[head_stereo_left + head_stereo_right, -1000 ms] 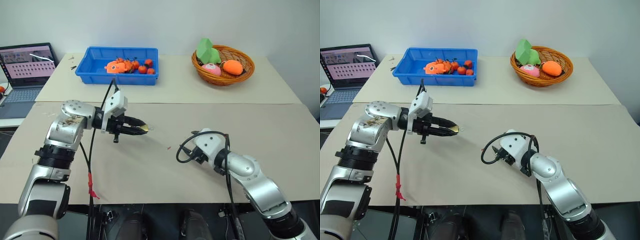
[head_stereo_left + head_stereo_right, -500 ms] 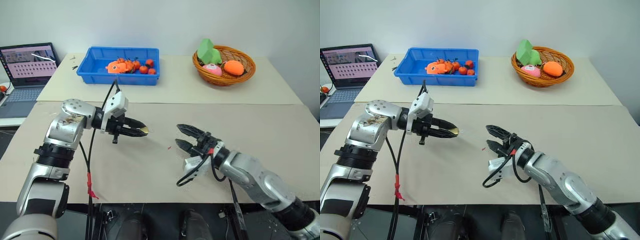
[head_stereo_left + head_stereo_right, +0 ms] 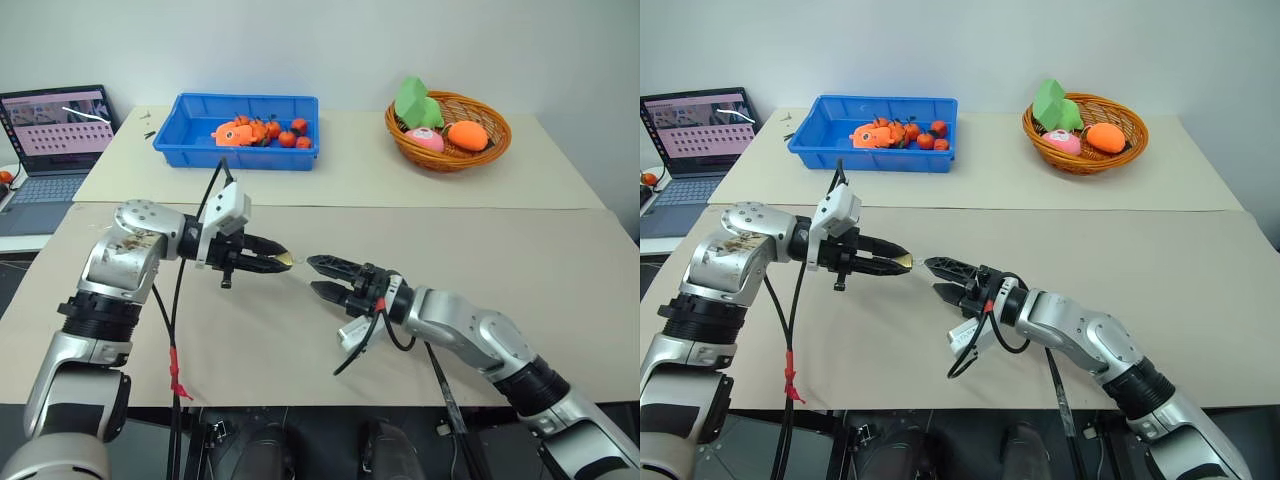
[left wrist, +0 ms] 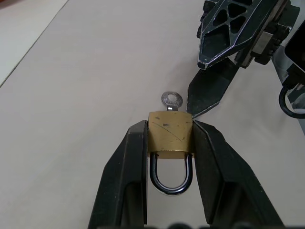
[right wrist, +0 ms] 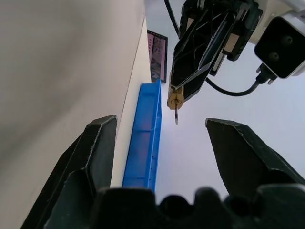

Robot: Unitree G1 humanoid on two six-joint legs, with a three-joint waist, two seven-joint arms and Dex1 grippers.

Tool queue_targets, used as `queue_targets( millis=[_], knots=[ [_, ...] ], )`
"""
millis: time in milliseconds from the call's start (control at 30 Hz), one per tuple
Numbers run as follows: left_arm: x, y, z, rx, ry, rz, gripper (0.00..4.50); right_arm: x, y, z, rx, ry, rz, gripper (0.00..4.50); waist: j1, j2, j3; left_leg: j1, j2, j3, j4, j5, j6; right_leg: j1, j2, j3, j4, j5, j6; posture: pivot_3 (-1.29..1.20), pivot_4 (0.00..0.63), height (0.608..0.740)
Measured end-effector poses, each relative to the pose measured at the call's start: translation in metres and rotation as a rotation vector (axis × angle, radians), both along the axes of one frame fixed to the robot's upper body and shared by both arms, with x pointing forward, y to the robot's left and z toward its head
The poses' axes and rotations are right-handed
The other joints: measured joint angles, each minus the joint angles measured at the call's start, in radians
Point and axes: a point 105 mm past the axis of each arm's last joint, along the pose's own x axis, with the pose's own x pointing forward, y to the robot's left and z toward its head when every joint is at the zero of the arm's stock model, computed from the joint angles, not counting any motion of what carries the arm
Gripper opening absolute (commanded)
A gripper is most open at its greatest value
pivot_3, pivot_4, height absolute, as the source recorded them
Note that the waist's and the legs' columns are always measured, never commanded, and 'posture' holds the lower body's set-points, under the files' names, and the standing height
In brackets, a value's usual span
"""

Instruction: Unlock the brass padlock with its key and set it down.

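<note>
While the left gripper [image 4: 169, 143] keeps pinching the padlock [image 4: 170, 135], key [image 4: 171, 100] apparently seated, the right gripper [image 3: 322, 277] has swung up leftward, jaws spread. It now looks poised to take the key.

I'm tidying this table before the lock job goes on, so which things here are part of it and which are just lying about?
Part of the job:
brass padlock, clamped in the left gripper
key, sticking out of the padlock's body
right gripper, open, close to the key

Just lying about:
blue tray of small orange toys
wicker basket of soft toys
laptop
</note>
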Motion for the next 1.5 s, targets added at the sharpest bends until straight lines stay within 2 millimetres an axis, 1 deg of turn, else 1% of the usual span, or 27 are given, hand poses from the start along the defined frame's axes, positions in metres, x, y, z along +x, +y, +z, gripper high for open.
queue_targets(
  millis=[200,467,667,1100,1167,1200,1267,1333,1367,1400,1467,1500],
  knots=[
    [-0.002,-0.002,0.001,-0.002,-0.006,-0.001,0.85,0.001,0.002,-0.002,-0.006,-0.006,0.01,3.53,-0.002,0.0,0.0,0.0,0.0,0.0,0.0,0.0,0.0,0.0,0.0,0.0,0.0,0.0,-0.001,0.0,0.15,0.684],
    [-0.009,-0.002,-0.009,0.008,0.019,-0.013,0.85,0.004,0.002,0.001,-0.006,-0.018,0.007,3.53,-0.005,0.0,0.0,0.0,0.0,0.0,0.0,0.0,0.0,0.0,0.0,0.0,0.0,0.0,-0.001,0.0,0.15,0.684],
    [-0.008,-0.003,-0.01,0.006,0.018,-0.012,0.85,0.007,0.0,0.005,-0.002,-0.031,-0.003,3.53,-0.005,0.0,0.0,0.0,0.0,0.0,0.0,0.0,0.0,0.0,0.0,0.0,0.0,0.0,-0.001,0.0,0.15,0.684],
    [-0.006,-0.013,-0.01,-0.029,0.0,-0.019,0.85,0.008,0.002,0.01,0.017,-0.039,-0.004,3.53,-0.006,0.0,0.0,0.0,0.0,0.0,0.001,0.0,0.0,0.0,0.0,0.0,0.0,0.001,-0.001,0.0,0.15,0.684],
    [-0.006,-0.013,-0.01,-0.029,0.0,-0.019,0.85,0.009,0.001,0.011,0.019,-0.041,-0.008,3.02,-0.007,0.0,0.0,0.0,0.0,0.0,0.001,0.0,0.0,0.0,0.0,0.0,0.0,0.001,-0.001,0.0,0.15,0.684],
    [-0.006,-0.013,-0.01,-0.029,0.0,-0.02,0.85,0.009,0.001,0.011,0.019,-0.042,-0.008,2.91,-0.007,0.0,0.0,0.0,0.0,0.0,0.001,0.0,0.0,0.0,0.0,0.0,0.0,0.001,-0.001,0.0,0.15,0.684],
    [-0.007,-0.013,-0.01,-0.029,0.0,-0.02,0.85,0.009,0.001,0.011,0.019,-0.041,-0.009,2.19,-0.007,0.0,0.0,0.0,0.0,0.0,0.001,0.0,0.0,0.0,0.0,0.0,0.0,0.001,-0.001,0.0,0.15,0.684],
    [-0.006,-0.013,-0.01,-0.029,0.0,-0.02,0.85,0.009,0.001,0.011,0.018,-0.041,-0.01,1.59,-0.007,0.0,0.0,0.0,0.0,0.0,0.001,0.0,0.0,0.0,0.0,0.0,0.0,0.001,-0.001,0.0,0.15,0.684],
    [-0.006,-0.013,-0.01,-0.029,0.0,-0.02,0.85,0.009,0.001,0.011,0.017,-0.04,-0.01,1.2,-0.007,0.0,0.0,0.0,0.0,0.0,0.001,0.0,0.0,0.0,0.0,0.0,0.0,0.001,-0.001,0.0,0.15,0.684],
    [-0.006,-0.013,-0.01,-0.029,0.0,-0.019,0.85,0.009,0.001,0.011,0.016,-0.04,-0.01,0.68,-0.007,0.0,0.0,0.0,0.0,0.0,0.001,0.0,0.0,0.0,0.0,0.0,0.0,0.001,-0.001,0.0,0.15,0.684],
    [-0.006,-0.014,-0.01,-0.032,-0.002,-0.02,0.85,0.009,0.0,0.01,0.008,-0.034,-0.012,0.09,-0.007,0.0,0.0,0.0,0.0,0.0,0.001,0.0,0.0,0.0,0.0,0.0,0.0,0.001,-0.001,0.0,0.15,0.684],
    [-0.006,-0.014,-0.009,-0.033,-0.004,-0.02,0.85,0.009,0.0,0.009,0.004,-0.031,-0.014,0.09,-0.007,0.0,0.0,0.0,0.0,0.0,0.001,0.0,0.0,0.0,0.0,0.0,0.0,0.001,-0.001,0.0,0.15,0.684]
  ],
)
